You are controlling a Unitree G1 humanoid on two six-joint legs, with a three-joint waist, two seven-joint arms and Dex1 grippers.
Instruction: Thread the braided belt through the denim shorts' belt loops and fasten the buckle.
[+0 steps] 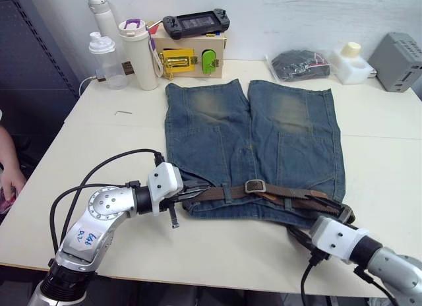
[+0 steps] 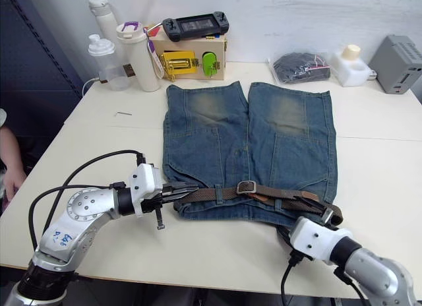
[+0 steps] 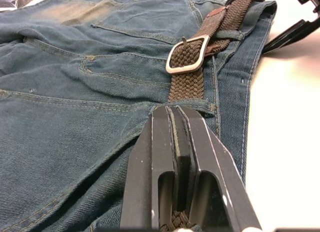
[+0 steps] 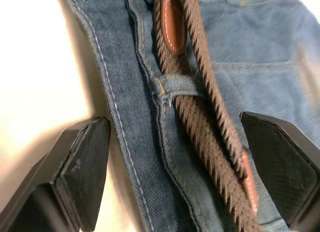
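The braided belt (image 1: pixel 277 192) lies along the waistband of the denim shorts (image 1: pixel 254 144), at the near edge of the garment. The buckle (image 1: pixel 254 185) sits about midway along the waist, with the strap passing through its frame. In my right wrist view the strap runs under one of the belt loops (image 4: pixel 176 86), and a second run of it lies just beside the first, with tan leather tabs (image 4: pixel 170 24) showing. The shorts are spread flat on the table (image 1: pixel 99 134), legs pointing to the far side, a yellowish worn patch on each.

My left gripper (image 1: pixel 192 191) is at the near left corner of the waistband, its two black fingers (image 3: pixel 165 157) pressed together on the belt's left end, braid showing between them. My right gripper (image 4: pixel 175 167) is at the near right end of the waistband with its fingers spread wide, one on either side of the belt and the shorts' edge, closing on them.

Along the far edge of the table stand three bottles (image 1: pixel 105 35), a wooden box (image 1: pixel 188 59) with a yellow latch and a black handheld console (image 1: pixel 196 22) on top, a dark bundle in a clear bag (image 1: pixel 300 63), a white container (image 1: pixel 349 62) and a grey box (image 1: pixel 397 61). A small metal key (image 1: pixel 123 111) lies on the far left of the tabletop. A person's hand (image 1: pixel 10 181) shows at the left edge.
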